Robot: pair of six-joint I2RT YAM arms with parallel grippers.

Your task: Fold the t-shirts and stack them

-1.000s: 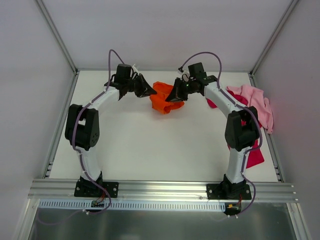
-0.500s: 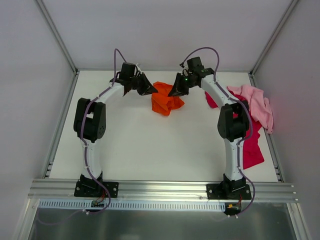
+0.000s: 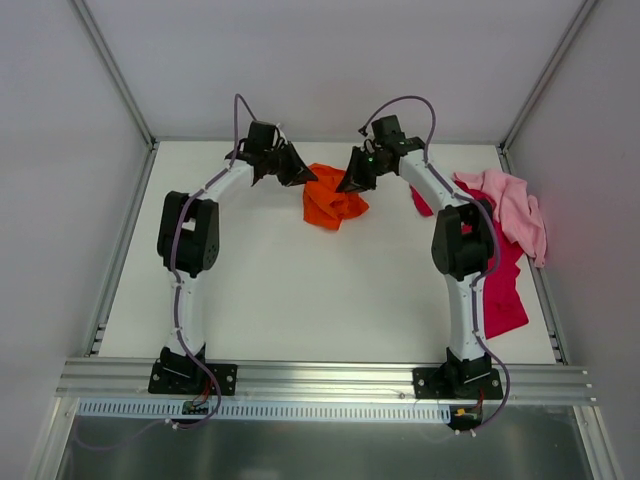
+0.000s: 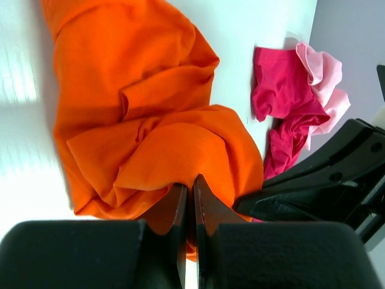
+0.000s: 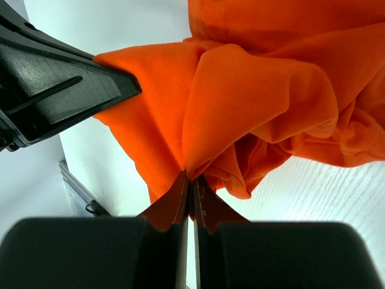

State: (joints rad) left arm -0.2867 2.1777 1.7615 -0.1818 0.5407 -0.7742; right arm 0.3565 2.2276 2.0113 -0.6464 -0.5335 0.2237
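Built as two matching units, left arm (image 3: 180,305) and right arm (image 3: 462,305); finished in white on the tubular links and in black on the bulky joint housings (image 3: 188,235); mounted on flat black base plates (image 3: 192,377); wired with a thin purple cable (image 3: 236,120) run along each link and looped free above the wrist; fitted with a black left pincer (image 4: 187,183) and right pincer (image 5: 189,180), each with two wedge-shaped fingers tapering to thin tips; marked by a small green light (image 3: 368,155) at the right wrist.
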